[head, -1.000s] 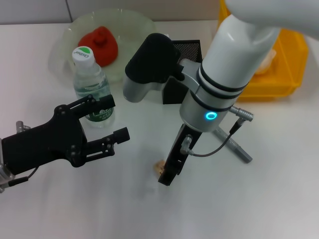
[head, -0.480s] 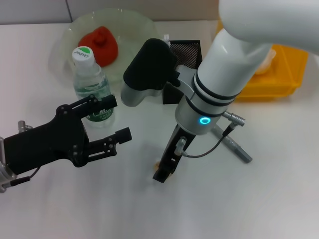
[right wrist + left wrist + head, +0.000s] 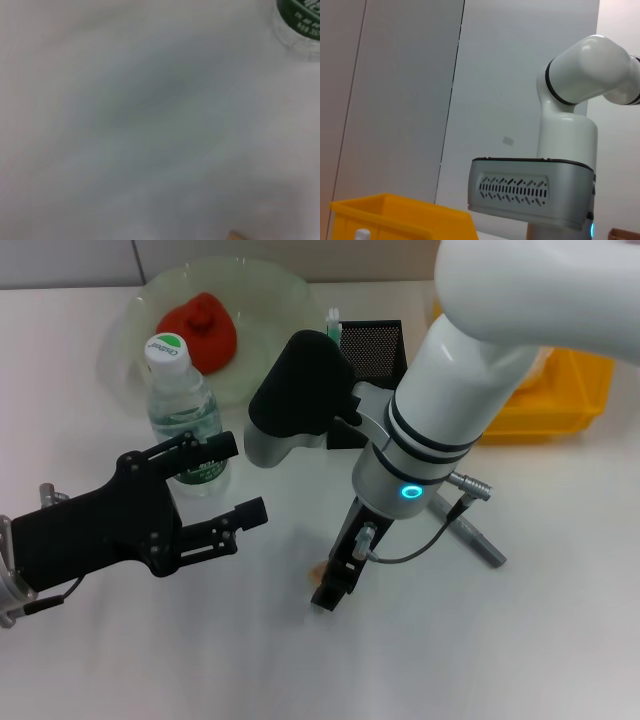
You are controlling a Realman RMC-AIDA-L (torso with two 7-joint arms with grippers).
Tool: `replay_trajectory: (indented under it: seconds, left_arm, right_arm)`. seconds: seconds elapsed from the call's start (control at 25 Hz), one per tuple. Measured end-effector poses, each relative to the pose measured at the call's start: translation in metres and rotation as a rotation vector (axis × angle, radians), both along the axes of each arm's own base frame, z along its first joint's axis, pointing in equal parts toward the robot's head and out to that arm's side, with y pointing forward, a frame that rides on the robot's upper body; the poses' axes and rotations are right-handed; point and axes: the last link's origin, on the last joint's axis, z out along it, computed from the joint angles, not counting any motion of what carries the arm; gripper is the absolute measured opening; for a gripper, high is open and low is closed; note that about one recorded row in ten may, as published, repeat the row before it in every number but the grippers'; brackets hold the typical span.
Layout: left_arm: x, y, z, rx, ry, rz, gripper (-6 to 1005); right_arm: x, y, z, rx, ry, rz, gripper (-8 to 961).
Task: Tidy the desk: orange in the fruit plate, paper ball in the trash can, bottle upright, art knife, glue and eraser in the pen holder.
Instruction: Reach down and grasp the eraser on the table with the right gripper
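- White tabletop point(image 3: 560, 640), plain; all items sit on it.
- Right arm: big white/grey, reaches down over centre. Right tool point(image 3: 330, 585) at tabletop, tip right by eraser point(image 3: 317, 569). Fingers mostly hidden by own body; can't tell if open or shut.
- Left tool point(image 3: 225, 480): black, hovers near-left, fingers spread wide, holding nothing. Looks idle.
- Fruit plate point(image 3: 135, 320): pale green, far left. Orange point(image 3: 200, 332) already in it.
- Trash can point(image 3: 565, 400): yellow, far right, partly behind right arm. Paper ball not made out.
- Pen holder point(image 3: 375, 345): black mesh, far centre. Mint-green art knife point(image 3: 333, 325) stands in it.
- Bottle point(image 3: 185, 410): upright, white cap, just in front of plate, close behind left tool's upper finger.
- Glue point(image 3: 475, 535): grey stick, lying flat to right of right arm; not yet stowed.
- Eraser: tiny tan block, only a sliver visible beside right tool.
- Risks (judgement): eraser v. small, so an off-centre close could flick it away or pinch bare tabletop. Pressing too low could jam fingertips on surface. Right arm's cable hangs near glue; may nudge it on lift. Left tool near bottle; any swing could tip it.
- View diffs: head view gives whole layout. Right wrist view shows only blurred tabletop, bottle label edge point(image 3: 300, 20) and a tan corner of eraser point(image 3: 239, 235). Left wrist view looks across room: wall panels, right arm's upper links, trash can rim point(image 3: 395, 215); no tabletop.
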Motion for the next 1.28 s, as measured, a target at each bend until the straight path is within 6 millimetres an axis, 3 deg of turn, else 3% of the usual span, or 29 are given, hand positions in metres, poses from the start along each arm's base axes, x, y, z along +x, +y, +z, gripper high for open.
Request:
replay_trajectory:
  seconds: [0.16,0.36,0.56,1.16,1.28]
  left_arm:
    - [-0.0001,0.0,-0.0001,0.0,0.001,0.0,804]
    - [-0.0002,0.0,-0.0002,0.0,0.0,0.002,804]
    - [-0.0001,-0.0002,-0.0006,-0.001,-0.001,0.002,804]
    - [0.0001,-0.0007,-0.0004,0.0,-0.009,0.004,804]
    - [0.0002,-0.0005,0.0,0.002,-0.01,0.004,804]
  right_arm:
    - [0.0007,-0.0002,-0.0001,0.0,0.0,-0.002,626]
    - [0.002,-0.0006,-0.0003,0.0,0.0,-0.002,473]
    - [0.0027,-0.0012,-0.0003,-0.003,-0.003,-0.002,468]
    - [0.004,-0.0029,0.0004,-0.004,0.006,-0.014,257]
    - [0.0044,-0.0032,0.0007,-0.003,0.01,-0.019,256]
